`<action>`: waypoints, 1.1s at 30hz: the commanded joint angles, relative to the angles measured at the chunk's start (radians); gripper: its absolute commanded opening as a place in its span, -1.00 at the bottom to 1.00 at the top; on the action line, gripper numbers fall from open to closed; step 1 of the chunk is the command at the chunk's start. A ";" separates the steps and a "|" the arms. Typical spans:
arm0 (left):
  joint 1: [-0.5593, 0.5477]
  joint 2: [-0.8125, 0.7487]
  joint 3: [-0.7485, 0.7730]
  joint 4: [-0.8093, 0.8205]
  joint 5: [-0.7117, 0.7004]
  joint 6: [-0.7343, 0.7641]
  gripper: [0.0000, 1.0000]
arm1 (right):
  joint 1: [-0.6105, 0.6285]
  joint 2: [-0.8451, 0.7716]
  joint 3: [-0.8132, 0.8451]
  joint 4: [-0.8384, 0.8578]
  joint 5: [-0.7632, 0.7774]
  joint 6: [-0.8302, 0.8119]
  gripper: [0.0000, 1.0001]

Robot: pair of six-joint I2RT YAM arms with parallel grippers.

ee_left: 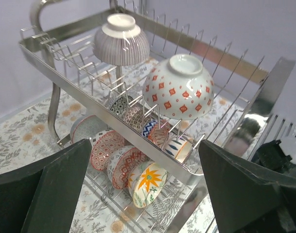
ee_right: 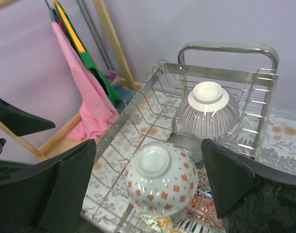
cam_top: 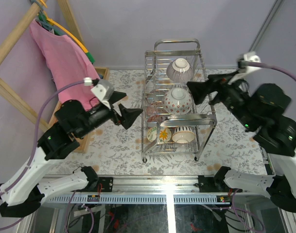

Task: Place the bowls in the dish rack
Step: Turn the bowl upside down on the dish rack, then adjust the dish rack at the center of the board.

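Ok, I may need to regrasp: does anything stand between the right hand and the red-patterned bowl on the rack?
Nothing visible does. The open right hand is beside the red-patterned bowl, upside down on the rack's top tier; the striped bowl sits beyond it.

Lower-tier bowls (ee_right: 191,226) mostly hidden under red-white bowl (ee_right: 161,179), clipped by bottom edge; dish rack (ee_right: 225,48) near end cut off too.
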 commanded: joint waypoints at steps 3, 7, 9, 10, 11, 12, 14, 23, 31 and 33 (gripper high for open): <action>0.002 -0.135 0.027 -0.042 -0.062 -0.128 0.84 | 0.002 -0.185 0.020 -0.126 0.058 0.117 0.96; 0.001 -0.194 -0.020 -0.062 0.065 -0.185 0.84 | 0.001 -0.283 -0.030 -0.214 -0.005 0.187 0.95; 0.002 -0.209 -0.054 -0.070 0.169 -0.223 0.83 | 0.001 -0.321 -0.066 -0.262 -0.061 0.221 0.94; 0.002 -0.220 -0.068 -0.063 0.214 -0.246 0.82 | 0.001 -0.339 -0.092 -0.288 -0.092 0.235 0.94; 0.002 -0.232 -0.094 -0.051 0.248 -0.273 0.82 | 0.001 -0.356 -0.118 -0.309 -0.118 0.252 0.94; 0.000 -0.249 -0.135 -0.039 0.272 -0.297 0.82 | 0.002 -0.372 -0.146 -0.328 -0.138 0.271 0.93; 0.002 -0.284 -0.203 -0.015 0.282 -0.335 0.82 | 0.001 -0.398 -0.204 -0.366 -0.160 0.306 0.92; 0.000 -0.339 -0.382 0.007 0.245 -0.457 0.67 | 0.000 -0.508 -0.411 -0.528 -0.062 0.446 0.74; 0.001 -0.393 -0.549 0.103 0.171 -0.517 0.60 | 0.001 -0.543 -0.577 -0.512 0.021 0.480 0.57; 0.001 -0.393 -0.594 0.140 0.167 -0.534 0.59 | 0.001 -0.556 -0.654 -0.443 0.025 0.481 0.49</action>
